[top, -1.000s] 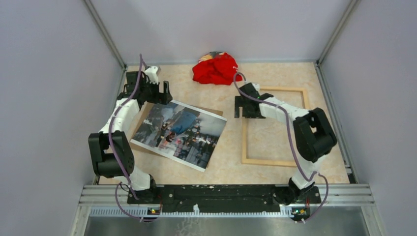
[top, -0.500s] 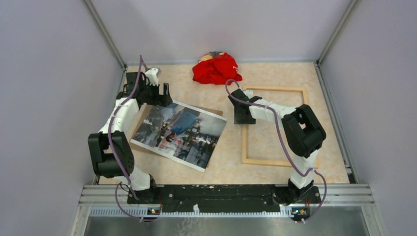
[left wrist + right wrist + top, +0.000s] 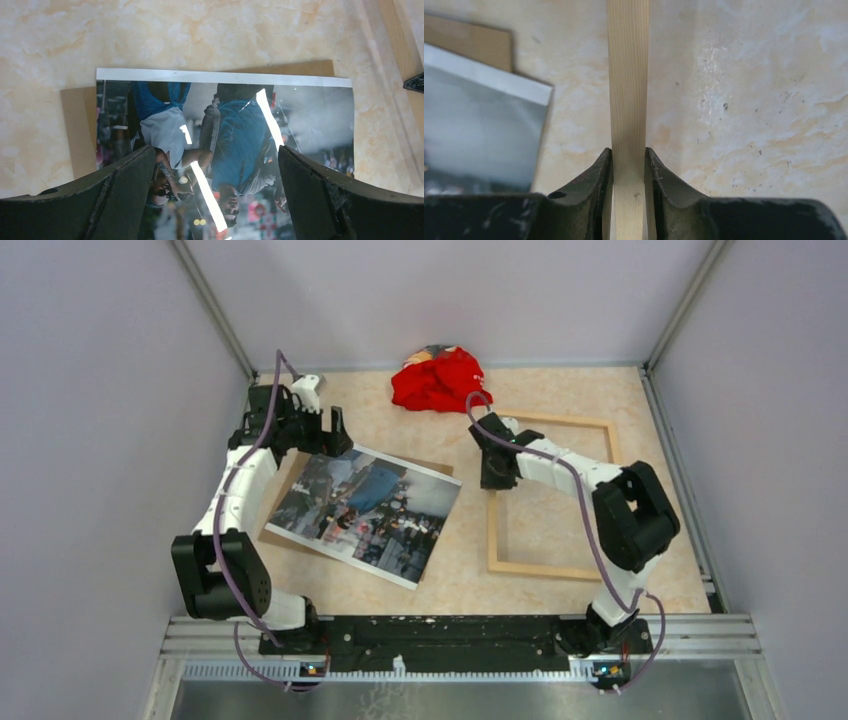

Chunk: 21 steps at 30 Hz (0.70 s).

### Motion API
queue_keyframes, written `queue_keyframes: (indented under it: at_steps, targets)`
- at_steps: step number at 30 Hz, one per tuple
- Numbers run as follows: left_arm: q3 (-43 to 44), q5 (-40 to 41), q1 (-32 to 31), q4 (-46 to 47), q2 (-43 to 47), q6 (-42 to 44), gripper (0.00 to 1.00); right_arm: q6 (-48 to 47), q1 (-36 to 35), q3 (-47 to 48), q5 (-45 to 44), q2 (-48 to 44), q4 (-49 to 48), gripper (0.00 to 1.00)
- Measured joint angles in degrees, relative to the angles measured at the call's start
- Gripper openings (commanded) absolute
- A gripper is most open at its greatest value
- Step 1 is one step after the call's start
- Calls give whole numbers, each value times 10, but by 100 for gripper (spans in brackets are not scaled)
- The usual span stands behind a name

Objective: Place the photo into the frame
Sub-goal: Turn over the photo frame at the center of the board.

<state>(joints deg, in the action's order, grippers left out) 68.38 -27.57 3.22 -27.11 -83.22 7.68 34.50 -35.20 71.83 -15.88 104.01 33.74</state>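
Seen from above, a marbled tabletop point(image 3: 462, 575). The right gripper point(image 3: 629, 156) is pinched closed around the left rail of the light-wood frame point(image 3: 553, 569) on the right side. The glossy photo point(image 3: 365, 508) lies tilted on a brown backing board point(image 3: 77, 125) at left, apart from the frame. The left gripper point(image 3: 215, 152) hovers over the photo's far end, fingers spread wide, holding nothing. A crumpled red cloth point(image 3: 437, 380) sits behind

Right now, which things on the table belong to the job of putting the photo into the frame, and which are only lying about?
Belong to the job:
- photo, lying flat below the open left gripper
- frame, its left rail pinched by the right gripper
- brown board, partly under the photo

Only lying about:
- red cloth, bunched at the far edge
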Motion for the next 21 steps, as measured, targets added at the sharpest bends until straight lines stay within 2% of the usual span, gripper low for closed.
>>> queue_keyframes:
  at_steps: [10, 15, 21]
  targets:
    - [-4, -21, -19, 1, 16, -6, 99, 24, 0, 119, 139, -138, 53, 0]
    - [-7, -20, -48, 0, 16, -11, 99, 72, 0, 178, 231, -178, 45, 0]
    - [-7, -23, -66, 1, 16, -18, 99, 157, 2, 188, 322, -198, 1, 0]
